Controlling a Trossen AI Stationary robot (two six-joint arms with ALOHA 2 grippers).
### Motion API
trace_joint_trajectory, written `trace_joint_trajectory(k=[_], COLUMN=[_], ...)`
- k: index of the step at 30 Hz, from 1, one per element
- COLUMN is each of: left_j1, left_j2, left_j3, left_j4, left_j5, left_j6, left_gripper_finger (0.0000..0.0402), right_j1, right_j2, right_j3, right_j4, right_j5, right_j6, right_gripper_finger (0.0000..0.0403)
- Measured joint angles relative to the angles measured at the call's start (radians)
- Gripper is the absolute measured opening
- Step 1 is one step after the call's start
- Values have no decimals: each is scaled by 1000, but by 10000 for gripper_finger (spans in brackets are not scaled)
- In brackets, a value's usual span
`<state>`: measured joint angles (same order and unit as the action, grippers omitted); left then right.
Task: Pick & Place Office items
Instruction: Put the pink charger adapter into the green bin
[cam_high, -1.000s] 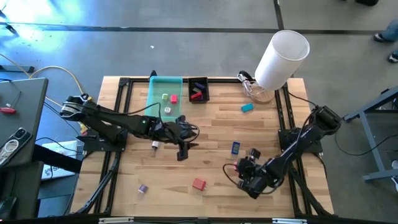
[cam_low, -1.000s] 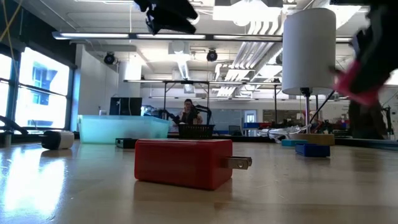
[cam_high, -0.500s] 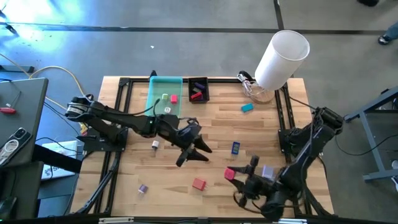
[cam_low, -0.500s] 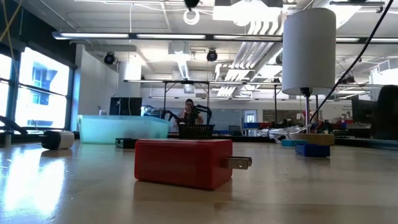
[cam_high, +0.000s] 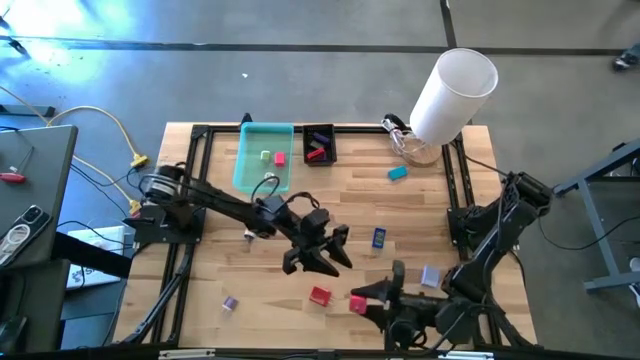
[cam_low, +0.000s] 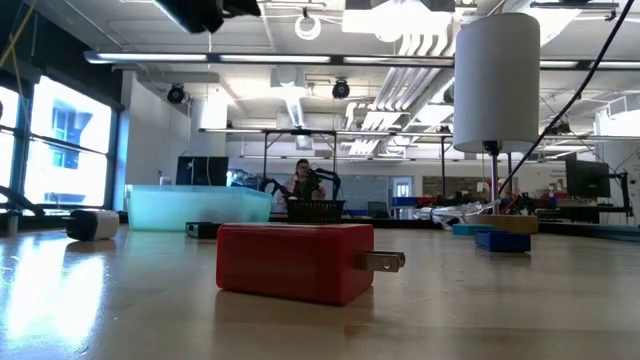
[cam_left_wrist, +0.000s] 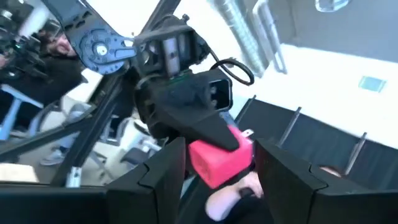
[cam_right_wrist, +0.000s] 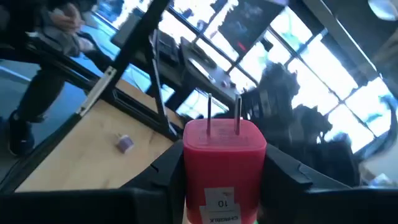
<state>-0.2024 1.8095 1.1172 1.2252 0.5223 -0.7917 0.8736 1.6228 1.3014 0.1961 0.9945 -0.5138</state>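
My right gripper (cam_high: 364, 301) is shut on a pink-red plug block (cam_right_wrist: 224, 163) and holds it above the table's near edge. My left gripper (cam_high: 320, 250) hangs open over the table's middle, tipped upward; in the left wrist view the pink block (cam_left_wrist: 221, 158) shows beyond its fingers, apart from them. A red plug block (cam_low: 295, 260) lies flat on the table, also seen from above (cam_high: 319, 295). Loose on the wood lie a purple piece (cam_high: 229, 302), a blue piece (cam_high: 378, 238), a teal piece (cam_high: 398, 172) and a white piece (cam_high: 248, 232). My right gripper pinches the pink-red block by the two sides of its body (cam_right_wrist: 189, 168) between its two fingers. The fingers lie about level and point toward the table's left. The block's two metal prongs (cam_right_wrist: 224, 112) stick out ahead of the fingertips. It is lifted clear of the table.
A teal tray (cam_high: 250, 165) with a green and a red piece stands at the far left, a black basket (cam_high: 319, 142) with red pieces beside it. A large white cylinder (cam_high: 452, 92) leans over the far right corner. Black frame rails (cam_high: 190, 200) run along the table's sides.
My right gripper has risen with the pink-red block, gone toward the near edge and the left, and rolled until it points level. My left gripper has gone toward the table's right and near edge and tipped from pointing down to pointing upward.
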Motion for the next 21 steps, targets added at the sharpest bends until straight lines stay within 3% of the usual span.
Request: trace_joint_trajectory(k=[7,16,21], left_j1=[5,12,18], left_j2=[54,53,53], left_j3=[0,0,0], left_j4=[60,82,83], left_j5=[-1,63,63], left_j6=[-32,-56,-62], left_gripper_finger=[186,186,186], right_j1=[-60,-96,-96], right_j2=[1,1,1], right_j3=[0,0,0], right_j4=[65,78,78], right_j5=[-158,-273,-279], right_j6=[-91,-86,-84], right_gripper_finger=[137,137,137])
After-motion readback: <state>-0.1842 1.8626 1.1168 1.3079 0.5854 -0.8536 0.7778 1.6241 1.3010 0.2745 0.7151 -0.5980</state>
